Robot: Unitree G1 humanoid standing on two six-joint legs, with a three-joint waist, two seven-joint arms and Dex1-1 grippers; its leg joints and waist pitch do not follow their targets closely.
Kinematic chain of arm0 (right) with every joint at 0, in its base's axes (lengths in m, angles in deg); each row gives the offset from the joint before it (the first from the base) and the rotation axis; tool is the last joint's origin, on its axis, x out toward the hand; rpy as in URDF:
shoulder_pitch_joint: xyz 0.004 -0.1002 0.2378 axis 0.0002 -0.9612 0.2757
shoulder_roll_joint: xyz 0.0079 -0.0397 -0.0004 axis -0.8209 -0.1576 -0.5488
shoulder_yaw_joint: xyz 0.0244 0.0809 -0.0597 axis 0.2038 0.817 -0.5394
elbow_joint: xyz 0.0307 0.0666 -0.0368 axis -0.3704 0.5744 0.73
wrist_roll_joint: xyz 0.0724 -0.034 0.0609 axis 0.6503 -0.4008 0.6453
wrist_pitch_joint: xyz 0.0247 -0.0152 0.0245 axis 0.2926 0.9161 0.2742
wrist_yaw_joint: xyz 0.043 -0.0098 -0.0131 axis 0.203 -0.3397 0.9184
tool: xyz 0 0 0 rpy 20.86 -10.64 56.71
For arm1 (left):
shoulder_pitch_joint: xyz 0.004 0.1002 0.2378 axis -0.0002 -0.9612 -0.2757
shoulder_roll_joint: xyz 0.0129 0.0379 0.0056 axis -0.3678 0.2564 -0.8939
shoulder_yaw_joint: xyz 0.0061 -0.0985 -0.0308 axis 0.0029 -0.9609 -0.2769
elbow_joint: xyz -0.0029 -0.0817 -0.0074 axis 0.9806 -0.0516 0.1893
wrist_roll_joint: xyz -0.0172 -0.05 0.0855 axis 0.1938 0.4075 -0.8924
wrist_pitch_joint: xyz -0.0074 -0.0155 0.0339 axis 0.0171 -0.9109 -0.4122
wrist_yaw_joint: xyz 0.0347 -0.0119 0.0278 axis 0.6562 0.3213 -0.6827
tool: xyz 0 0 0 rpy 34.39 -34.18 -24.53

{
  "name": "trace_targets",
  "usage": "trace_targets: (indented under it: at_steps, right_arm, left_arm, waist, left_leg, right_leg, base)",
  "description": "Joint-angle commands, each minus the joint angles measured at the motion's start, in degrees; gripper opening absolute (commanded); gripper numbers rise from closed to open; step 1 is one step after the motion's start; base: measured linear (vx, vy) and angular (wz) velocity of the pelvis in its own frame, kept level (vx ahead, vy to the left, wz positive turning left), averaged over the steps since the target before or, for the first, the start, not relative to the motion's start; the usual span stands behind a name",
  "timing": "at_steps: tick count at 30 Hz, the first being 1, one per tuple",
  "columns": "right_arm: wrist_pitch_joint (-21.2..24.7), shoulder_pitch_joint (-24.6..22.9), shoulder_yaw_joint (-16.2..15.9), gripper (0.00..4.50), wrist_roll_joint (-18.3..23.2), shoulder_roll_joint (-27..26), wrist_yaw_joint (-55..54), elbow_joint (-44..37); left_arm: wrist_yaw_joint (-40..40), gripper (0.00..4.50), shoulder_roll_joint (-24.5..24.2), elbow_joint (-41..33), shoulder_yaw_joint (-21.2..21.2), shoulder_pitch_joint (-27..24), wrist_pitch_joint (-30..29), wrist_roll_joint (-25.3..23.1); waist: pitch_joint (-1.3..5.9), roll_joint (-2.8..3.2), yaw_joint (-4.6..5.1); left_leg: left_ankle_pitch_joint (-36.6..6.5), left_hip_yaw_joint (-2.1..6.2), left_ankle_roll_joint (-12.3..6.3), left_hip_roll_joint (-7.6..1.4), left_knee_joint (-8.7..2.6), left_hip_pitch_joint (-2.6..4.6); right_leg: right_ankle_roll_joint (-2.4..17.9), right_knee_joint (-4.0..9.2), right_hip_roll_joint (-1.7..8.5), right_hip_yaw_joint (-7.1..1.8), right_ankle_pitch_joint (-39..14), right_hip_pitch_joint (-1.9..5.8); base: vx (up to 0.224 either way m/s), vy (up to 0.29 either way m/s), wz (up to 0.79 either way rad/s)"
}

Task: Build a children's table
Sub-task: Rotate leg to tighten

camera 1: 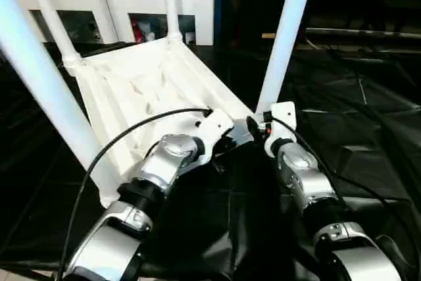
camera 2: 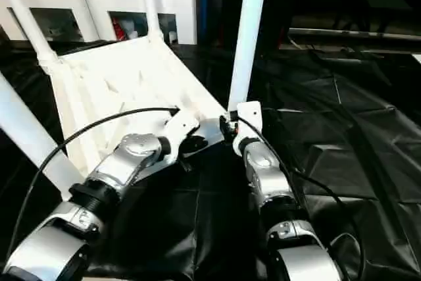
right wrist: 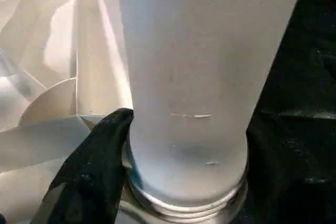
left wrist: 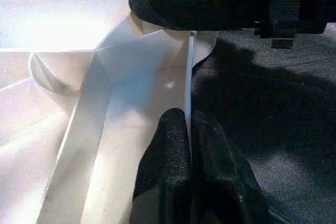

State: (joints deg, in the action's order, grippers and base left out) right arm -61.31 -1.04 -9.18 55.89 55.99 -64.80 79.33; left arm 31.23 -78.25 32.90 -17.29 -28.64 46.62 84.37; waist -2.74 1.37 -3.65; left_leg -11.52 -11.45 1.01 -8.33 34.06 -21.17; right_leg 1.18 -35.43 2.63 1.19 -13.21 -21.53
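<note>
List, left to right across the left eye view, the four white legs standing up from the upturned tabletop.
Near-left leg → far-left leg → far-right leg → near-right leg, whose base the right tool is at.

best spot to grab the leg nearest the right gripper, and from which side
Grip the leg low on its round shaft, just above the corner socket it stands in, coming level from the robot's side where the right gripper sits. The tube stands nearly upright and is widest there, so fingers straddling it sideways should hold best. The left gripper pinches the tabletop's edge.
</note>
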Motion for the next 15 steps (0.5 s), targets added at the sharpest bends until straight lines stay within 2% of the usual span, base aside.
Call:
trace_targets:
  at_steps: [1,4,7,8,9,10,12,13,14,15]
  right_arm:
    - [0.1,-0.7,-0.5,3.51,1.3,-1.0,2.4,1.5]
    - [-0.2,0.2,0.2,3.77,3.0,0.8,7.0,-0.3]
    - [0.7,-0.1,-0.7,3.99,3.1,2.5,11.0,-2.6]
    - [2.3,-1.9,-3.4,3.99,2.9,6.1,18.9,-7.5]
    - [2.8,-2.8,-4.4,3.99,2.9,7.5,22.0,-9.4]
    - [3.4,-4.5,-6.1,3.99,3.1,9.9,26.6,-12.6]
    - [4.1,-6.4,-7.5,3.99,3.6,12.4,31.2,-15.9]
    - [4.7,-7.4,-8.1,3.99,4.1,13.8,33.6,-17.7]
    - [5.8,-9.1,-9.0,3.99,4.9,16.1,37.0,-20.4]
    - [7.5,-11.0,-9.7,3.99,6.3,18.9,41.0,-23.6]
  left_arm:
    - [-3.1,0.00,-0.2,2.3,-1.2,-1.4,0.2,0.2]
    - [0.8,0.00,-2.1,1.2,-0.2,-2.0,0.2,0.1]
    - [2.7,0.00,-3.1,0.5,0.0,-2.4,0.2,0.3]
    - [7.1,0.00,-4.9,-1.0,0.6,-3.3,1.2,0.8]
    - [9.0,0.00,-5.6,-1.6,0.9,-3.7,1.8,1.1]
    - [10.9,0.00,-6.7,-2.2,1.1,-4.1,1.9,1.3]
    - [13.0,0.00,-7.9,-3.1,1.3,-4.5,1.9,1.6]
    - [14.4,0.00,-8.6,-3.6,1.4,-4.8,1.9,1.9]
    - [16.8,0.00,-9.8,-4.4,1.7,-5.2,2.6,2.4]
    - [20.2,0.00,-11.4,-5.9,2.3,-5.9,4.5,3.1]
  waist:
    - [2.80,-0.74,0.16]
    - [2.86,-0.85,0.60]
    - [2.84,-1.01,0.52]
    - [2.96,-1.07,0.35]
    - [3.09,-1.18,0.02]
    - [3.07,-1.21,0.14]
    - [3.05,-1.15,-0.03]
    - [3.00,-1.20,-0.17]
    - [3.00,-1.03,-0.21]
    - [3.14,-1.78,-0.23]
  left_leg:
    - [-9.0,2.64,-3.81,-5.31,-4.28,0.72]
    - [-9.5,2.75,-3.69,-5.34,-4.39,0.43]
    - [-8.9,2.61,-4.34,-5.30,-4.15,0.42]
    - [-7.4,2.53,-5.38,-5.14,-3.88,0.32]
    - [-5.7,2.49,-6.45,-5.27,-3.70,0.22]
    - [-5.2,2.46,-6.84,-5.16,-3.64,0.18]
    - [-5.1,2.42,-7.71,-5.25,-3.56,0.15]
    - [-5.6,2.40,-7.76,-5.30,-3.58,0.20]
    - [-5.6,2.43,-7.54,-5.55,-3.68,0.40]
    - [-5.3,2.30,-7.64,-5.60,-3.63,0.48]
  right_leg:
    - [12.9,4.89,6.65,-2.84,-6.9,1.66]
    - [13.0,4.88,6.75,-2.78,-7.5,1.98]
    - [13.3,4.92,6.82,-2.84,-6.9,1.99]
    - [13.3,4.77,6.62,-2.73,-4.7,2.16]
    - [13.0,4.47,6.70,-2.78,-2.0,2.28]
    - [13.2,4.33,6.53,-2.72,-1.0,2.27]
    - [13.2,4.27,6.68,-2.65,-0.1,2.13]
    - [13.1,4.50,6.72,-2.53,-1.4,2.24]
    - [13.4,4.51,6.63,-2.48,-1.7,2.02]
    - [13.5,4.38,6.48,-2.35,-1.3,2.09]
  base:
    - [0.000,0.000,0.00]
    - [0.000,0.000,0.00]
    - [0.000,0.000,0.00]
    - [0.000,0.000,0.00]
    - [0.000,0.000,0.00]
    - [0.000,0.000,0.00]
    - [0.000,0.000,0.00]
    - [0.000,0.000,0.00]
    - [0.000,0.000,0.00]
    - [0.000,0.000,0.00]
